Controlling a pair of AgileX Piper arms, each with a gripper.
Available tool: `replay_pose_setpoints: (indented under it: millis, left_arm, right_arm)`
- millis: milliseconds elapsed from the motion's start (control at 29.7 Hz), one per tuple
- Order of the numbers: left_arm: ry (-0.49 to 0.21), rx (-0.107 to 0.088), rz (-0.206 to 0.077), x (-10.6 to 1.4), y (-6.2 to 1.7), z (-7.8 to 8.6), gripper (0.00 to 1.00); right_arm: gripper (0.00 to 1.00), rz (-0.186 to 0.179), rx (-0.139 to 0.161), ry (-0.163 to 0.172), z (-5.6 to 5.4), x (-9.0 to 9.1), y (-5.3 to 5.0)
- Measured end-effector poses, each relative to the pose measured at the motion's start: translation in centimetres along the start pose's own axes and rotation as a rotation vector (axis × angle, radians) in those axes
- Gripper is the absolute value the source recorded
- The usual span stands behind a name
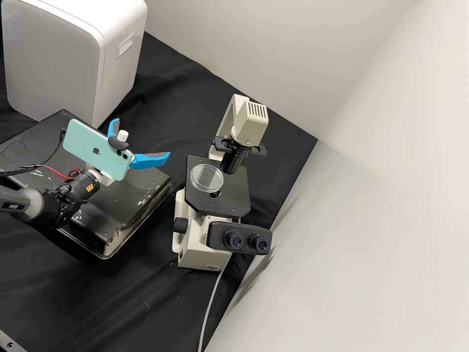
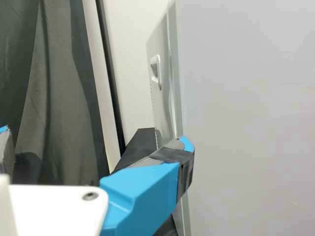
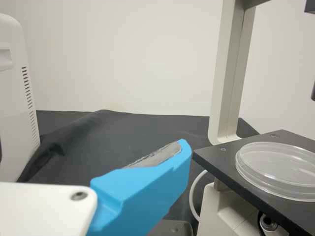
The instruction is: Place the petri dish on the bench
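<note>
A clear petri dish (image 1: 207, 177) (image 3: 278, 167) lies on the black stage (image 1: 233, 195) (image 3: 221, 156) of a beige microscope (image 1: 202, 247), under its lens tube. My right gripper (image 1: 142, 139) hovers left of the stage above a black tray, open and empty, aimed at the dish about a finger's length away. One of its blue fingers (image 3: 147, 184) shows close to the stage edge. My left gripper (image 2: 93, 137) is open with nothing in it, and a taped blue finger (image 2: 162, 172) sits close to a white panel.
A white boxy appliance (image 1: 73, 49) (image 3: 15, 98) stands at the back left. The black tray (image 1: 122, 210) lies under the right arm. The black-clothed bench (image 1: 122, 303) ends at a diagonal edge to the right of the microscope. A grey cable (image 1: 210, 303) trails off the front.
</note>
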Motion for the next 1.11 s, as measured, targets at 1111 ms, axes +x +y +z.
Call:
replay_pose_setpoints:
  millis: [1111]
  left_arm:
    - [-0.195, -0.058, -0.024, -3.4, -1.69, 6.7, 1.00]
  right_arm:
    - [1.00, 0.000, 0.000, 0.000, 0.0, 0.0, 0.0]
